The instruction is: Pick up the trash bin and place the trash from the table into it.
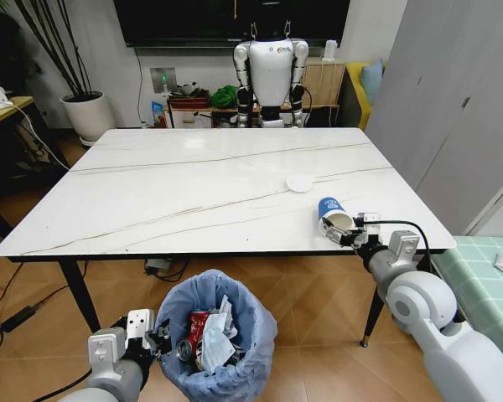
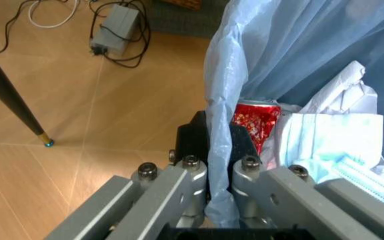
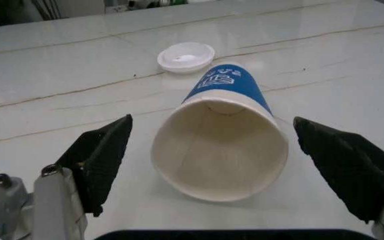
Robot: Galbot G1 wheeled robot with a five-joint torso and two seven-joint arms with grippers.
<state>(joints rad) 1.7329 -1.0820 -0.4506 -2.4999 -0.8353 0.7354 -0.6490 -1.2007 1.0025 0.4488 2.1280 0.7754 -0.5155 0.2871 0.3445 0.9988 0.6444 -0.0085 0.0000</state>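
we hold the small round trash bin with its wrinkly light blue bag liner [image 1: 222, 339] low, just below the near edge of the large white marble-look table [image 1: 193, 184], so litter taken from the top has a short way down into it. our left gripper [image 1: 155, 333] is clamped on the bin's rim, one finger outside and one inside, with the blue liner pinched between them; the left arm is tucked low on the bin's left side. inside we see a red drink can [image 2: 253, 121] and crumpled white tissues [image 2: 342, 112].

our right arm reaches over the table's near right corner, wrist roughly level with the top. the right gripper [image 3: 245, 160] is spread wide and holds nothing. its black fingers [image 3: 105, 152] stand one on each side of the blue-and-white paper cup [image 3: 222, 145], which lies on its side with the mouth towards us; neither finger touches it. we judge this the line-up for a grasp across the cup's mouth. the white round lid [image 3: 186, 56] lies flat on the table just beyond the cup.
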